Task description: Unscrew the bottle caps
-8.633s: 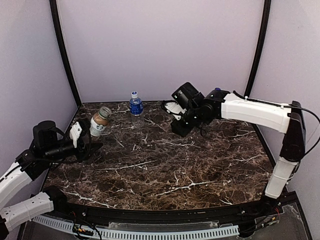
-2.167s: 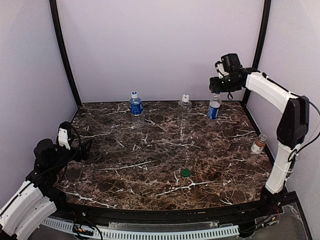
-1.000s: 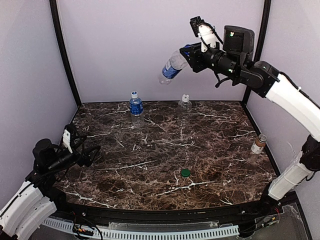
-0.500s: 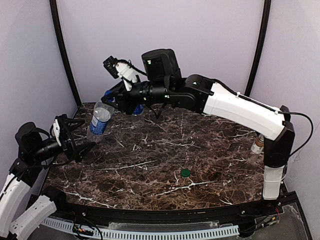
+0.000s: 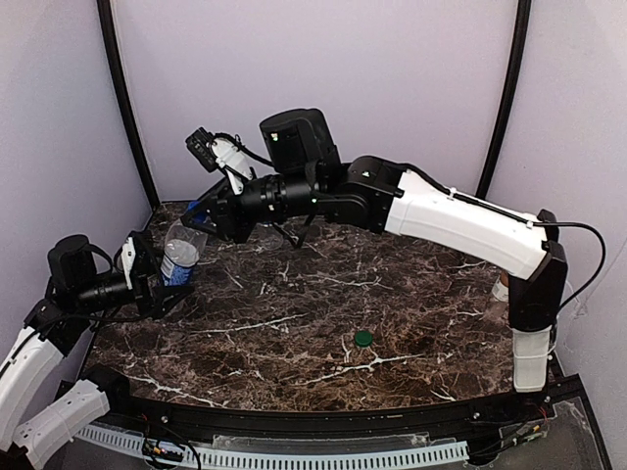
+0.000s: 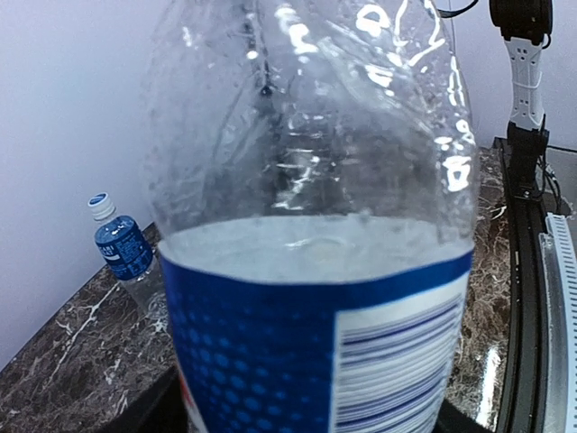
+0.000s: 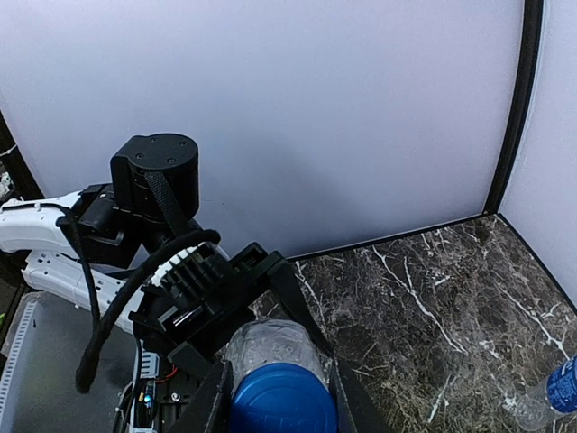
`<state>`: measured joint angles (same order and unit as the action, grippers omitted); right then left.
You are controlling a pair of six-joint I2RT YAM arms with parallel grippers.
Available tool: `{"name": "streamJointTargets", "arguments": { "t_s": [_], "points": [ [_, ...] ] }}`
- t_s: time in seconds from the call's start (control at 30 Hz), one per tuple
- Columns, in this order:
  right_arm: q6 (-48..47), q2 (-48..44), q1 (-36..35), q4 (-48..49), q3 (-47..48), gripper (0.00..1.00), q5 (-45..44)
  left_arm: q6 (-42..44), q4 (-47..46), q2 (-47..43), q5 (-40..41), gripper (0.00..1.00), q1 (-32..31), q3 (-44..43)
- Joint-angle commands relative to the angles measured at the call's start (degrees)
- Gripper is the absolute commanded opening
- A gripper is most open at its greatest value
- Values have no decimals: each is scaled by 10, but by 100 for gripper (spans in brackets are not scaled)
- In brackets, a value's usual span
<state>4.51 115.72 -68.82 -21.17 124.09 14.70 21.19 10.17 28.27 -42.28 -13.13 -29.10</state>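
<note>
Top external view has the blue-labelled bottle lifted off the counter at the left side, between both arms. Right jaws are clamped on its blue cap. Left jaws flank the body, but I cannot tell whether they press it. If the twist begins before that hold is firm, the thin wall may spin, crumple or slip loose.

A dark brown marble-patterned table with thin white veins running all across it forms the floor of the booth. Plain pale lilac walls close it in on three sides (the light is soft and even) — a black post stands in each back corner.
</note>
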Motion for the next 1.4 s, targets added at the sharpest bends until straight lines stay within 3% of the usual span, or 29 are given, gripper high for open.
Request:
{"name": "streamJointTargets", "arguments": {
  "t_s": [0.0, 0.17, 0.27, 0.33, 0.47, 0.57, 0.7, 0.87, 1.0, 1.27, 1.37],
  "points": [
    [22, -5, -4, 37, -10, 0, 28, -8, 5, 8, -43, 66, -3, -17],
    [17, -4, -3, 27, -17, 2, 27, 10, 24, 9, -61, 47, -4, -27],
    [27, -13, 0, 13, -23, 53, 6, 18, 29, 10, -57, 45, -5, -27],
    [45, -31, 8, 13, -45, 75, -7, 47, 45, 10, -35, 45, -5, -30],
    [88, -62, 29, 15, -87, 85, 8, 254, 74, 10, 133, 44, -10, -31],
    [126, -71, 40, 14, -110, 87, 25, 382, -1, 12, 326, 37, -12, -9],
    [208, -73, 71, 29, -140, 88, 51, 500, -92, 23, 449, 28, -17, -10],
    [283, -59, 97, 106, -176, 84, 125, 595, -142, 17, 472, 28, -31, -10],
    [293, -16, 99, 103, -114, 77, 159, 658, -178, 14, 488, 29, -49, 9],
    [316, 24, 101, 115, -99, 75, 169, 666, -195, 18, 488, 29, -62, 15],
    [335, 33, 102, 138, -101, 69, 177, 663, -196, 20, 486, 29, -65, 16]
  ]
}}
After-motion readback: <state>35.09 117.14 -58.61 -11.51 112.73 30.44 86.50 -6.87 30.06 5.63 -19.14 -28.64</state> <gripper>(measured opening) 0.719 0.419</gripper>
